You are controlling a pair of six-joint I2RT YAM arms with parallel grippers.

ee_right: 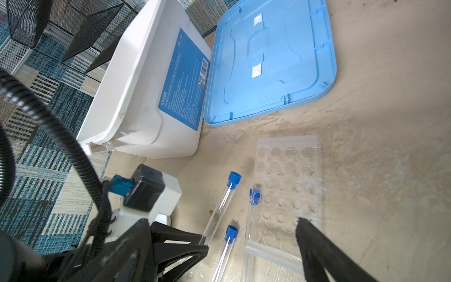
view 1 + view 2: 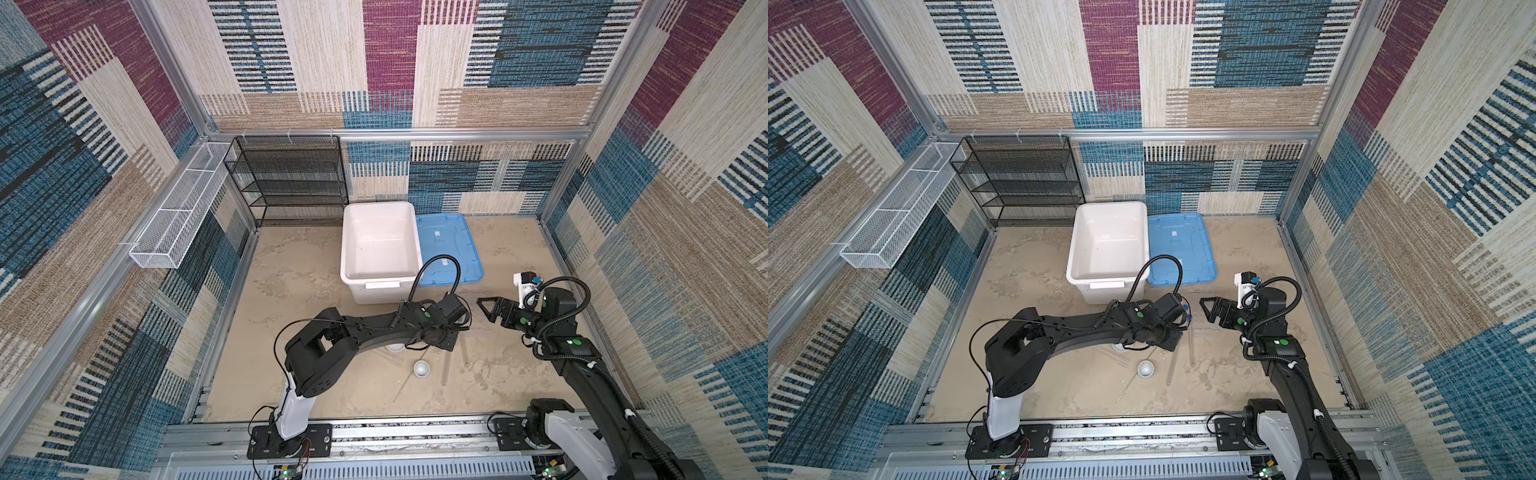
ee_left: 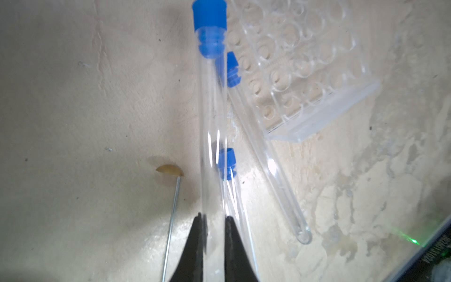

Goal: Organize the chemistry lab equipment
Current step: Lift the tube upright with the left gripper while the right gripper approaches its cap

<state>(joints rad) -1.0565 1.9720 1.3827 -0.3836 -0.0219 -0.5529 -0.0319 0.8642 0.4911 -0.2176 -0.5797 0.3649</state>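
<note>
**Table** [image 2: 291, 332]: sandy beige surface inside a walled enclosure.

**Black mesh shelf unit** [image 2: 291, 178]: far left corner of the table, against the back wall.

**White wire basket** [image 2: 174, 216]: fixed to the left wall, above the table's left edge.

**White bin** [image 2: 380, 249]: open-topped, at the far edge, about midway along it.

**Blue lid** [image 2: 451, 249]: flat on the table, touching the bin's right side.

**Left arm** [image 2: 374, 324]: reaches across the middle of the table, in front of the bin.
- The left gripper [image 3: 213, 217] has its fingers narrow, clamped on the held tube.

**Right gripper** [image 2: 485, 309]: hovers just right of the left wrist, fingers spread wide with nothing between them.

**Clear well rack** [image 1: 285, 195]: flat on the table in front of the lid.

**Three clear blue-capped tubes**, mid-table:
- The held tube [image 3: 211, 109] is gripped near its closed end. Its cap points away from the fingers, and it looks raised above the other two.
- The second tube [image 3: 266, 158] lies on the table with its cap just beside the rack.
- The third tube [image 3: 229, 185] lies partly under the held one.

**Thin metal rod** [image 3: 172, 219]: lies on the table beside the tubes, apart from them, with its brass spoon tip [image 3: 170, 170] at the end nearer the bin.

**Two small white round dishes**, toward the front edge:
- The open dish [image 2: 422, 368] is in plain view near the rod.
- The hidden dish [image 2: 395, 348] is partly covered by the left arm.
</note>
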